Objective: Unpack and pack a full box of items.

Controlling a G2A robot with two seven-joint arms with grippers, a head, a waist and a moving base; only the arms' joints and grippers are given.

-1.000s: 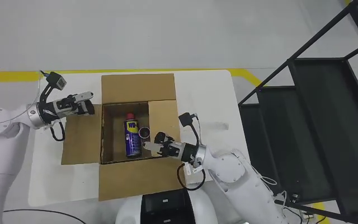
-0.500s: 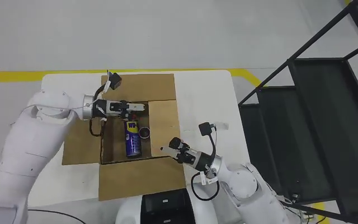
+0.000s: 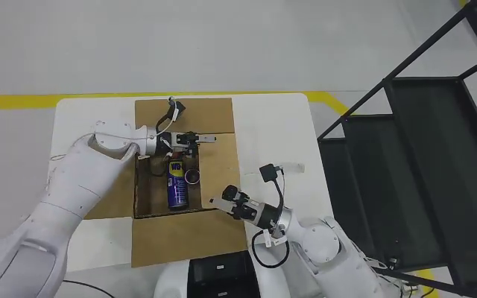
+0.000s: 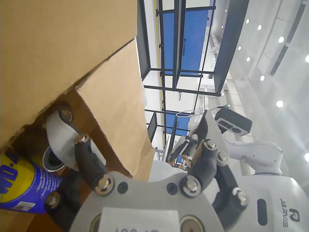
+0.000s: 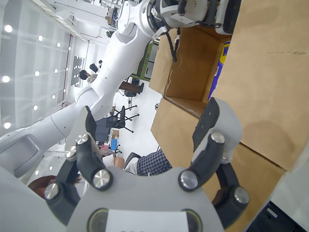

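An open cardboard box lies on the white table with three flaps spread out and the right one folded in over the opening. Inside it a blue and yellow spray can lies flat beside a small round metal-rimmed piece. My left gripper hangs open at the box's far right corner; in the left wrist view it straddles the right flap, one finger inside above the can. My right gripper is open and holds nothing at the near right corner, beside the flap. The right wrist view shows the can and the left gripper.
Black metal stairs stand right of the table. A yellow floor line runs behind it. A black device sits at the table's near edge. Bare table lies right of the box.
My left arm swung from the table's left side to the box's far right corner. My right gripper drew back from over the box opening to its near right corner.
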